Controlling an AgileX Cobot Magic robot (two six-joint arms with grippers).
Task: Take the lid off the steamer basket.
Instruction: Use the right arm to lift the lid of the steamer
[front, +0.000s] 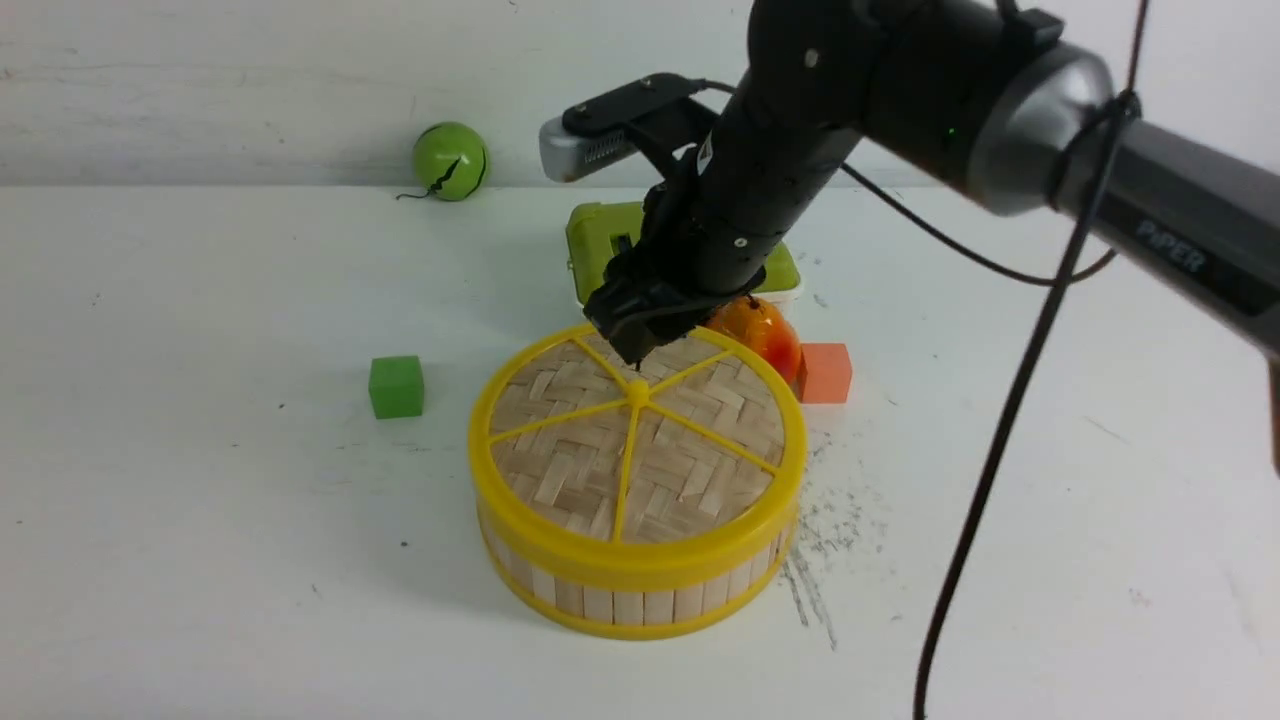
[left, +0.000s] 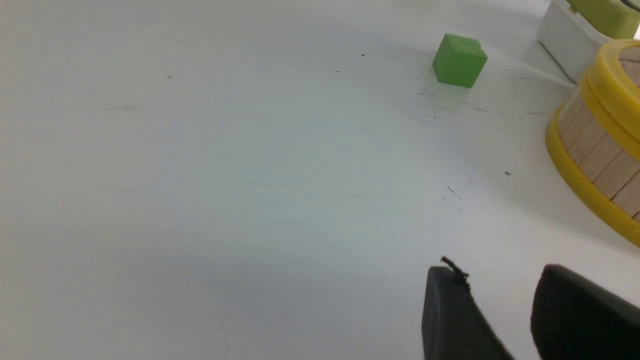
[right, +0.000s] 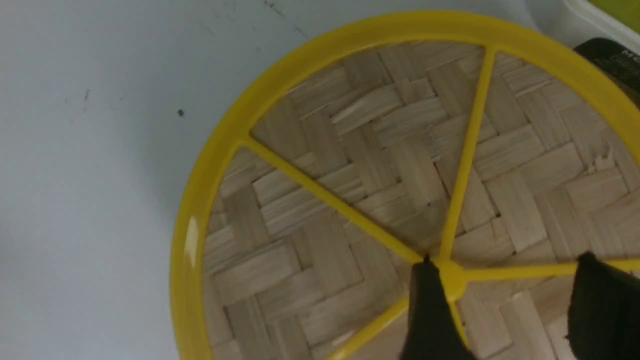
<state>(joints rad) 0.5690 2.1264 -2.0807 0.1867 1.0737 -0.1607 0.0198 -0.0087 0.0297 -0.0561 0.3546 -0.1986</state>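
The lid (front: 700, 440) is rough, matt woven strips that look like bamboo, its rim and spokes smooth yellow plastic with a soft gloss. The basket (front: 630, 605) has a wall of matt, wood-like slats and a yellow plastic base rim. The table (front: 200, 450) is pale and smooth. The red-orange thing (front: 765, 335) looks glossy; the green block (front: 397, 387) looks matt.

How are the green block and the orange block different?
The green block is green all over, while the orange block is orange. The green block sits off to the left of the round steamer basket, but the orange block is behind it on the right. The green block stands apart, while the orange block is right next to a shiny orange-red thing. Both are small, chunky blocks on the table.
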